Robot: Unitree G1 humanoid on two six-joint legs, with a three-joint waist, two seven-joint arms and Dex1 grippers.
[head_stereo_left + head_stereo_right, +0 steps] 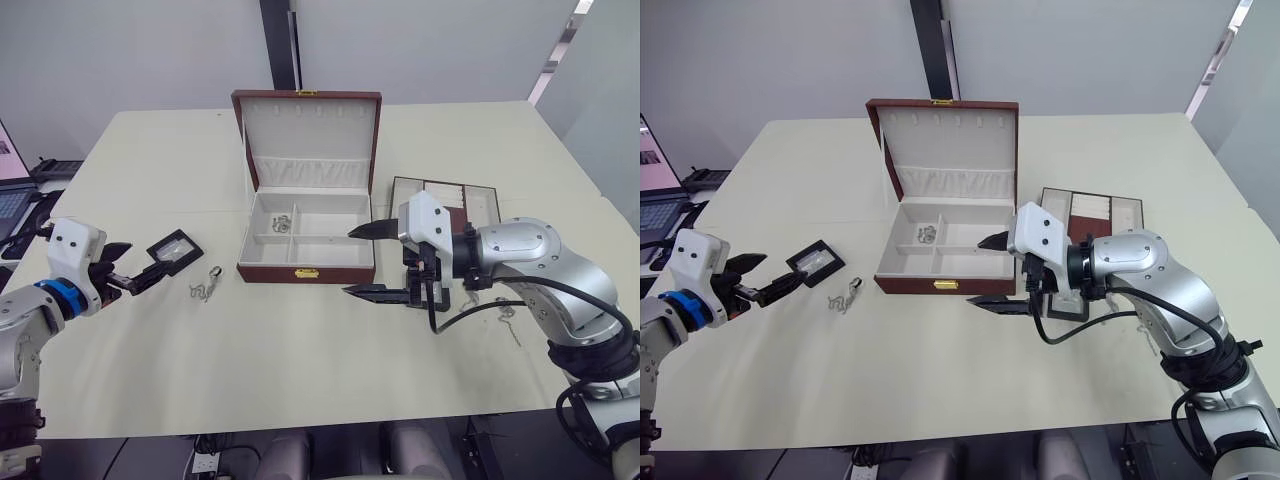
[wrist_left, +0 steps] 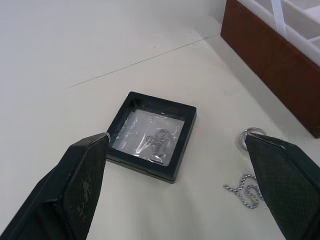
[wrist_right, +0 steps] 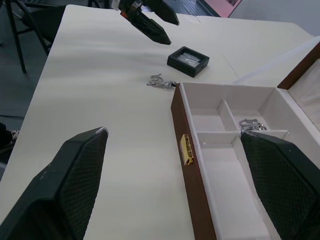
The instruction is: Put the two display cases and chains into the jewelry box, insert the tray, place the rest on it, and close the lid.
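Jewelry box (image 1: 306,272) sits open on the cream desk (image 1: 300,380), the lid (image 1: 308,135) standing upright at the box's back edge. Cream lining, divided compartments, gold clasp on the front wall. One silvery chain (image 1: 281,222) lies in the rear compartment on the robot's left side of the box; other compartments look bare.

One display case (image 1: 175,249) lies flat on the desk, well to the left of the box, clear window up with a silver piece inside. A loose chain (image 1: 205,285) lies on the desk between that case and the box, nearer the box's front left corner, touching neither.

Left claw (image 1: 143,268) is spread wide, fingers apart, holding nothing; it hovers just at the display case on the side away from the box, one fingertip at the case edge. Contact cannot be told.

Right claw (image 1: 362,261) is spread wide too, empty, just off the box's front right corner, fingers pointing toward the box.

Brown tray (image 1: 478,205) lies on the desk right of the box, partly behind the right arm. A thin chain piece (image 1: 508,322) lies on the desk further right of the box, past the right arm.
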